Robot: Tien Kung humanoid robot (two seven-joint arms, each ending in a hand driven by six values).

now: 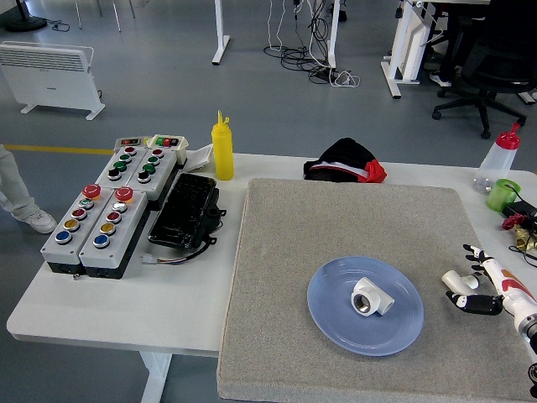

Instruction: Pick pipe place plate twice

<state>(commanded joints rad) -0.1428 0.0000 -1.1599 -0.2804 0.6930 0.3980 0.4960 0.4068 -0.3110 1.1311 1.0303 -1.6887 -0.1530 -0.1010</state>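
We see one white pipe piece (371,296) lying in the blue plate (336,319) on the grey mat (336,218). A second pipe piece (456,278) lies on the mat near its right edge. Our right hand (484,290) sits right beside it with fingers spread, holding nothing.

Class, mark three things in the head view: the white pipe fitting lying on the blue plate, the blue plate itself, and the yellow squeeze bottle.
White pipe fitting (372,296): head view, on its body.
Blue plate (336,323): head view, on its bare left part.
Yellow squeeze bottle (222,152): head view, on its body.
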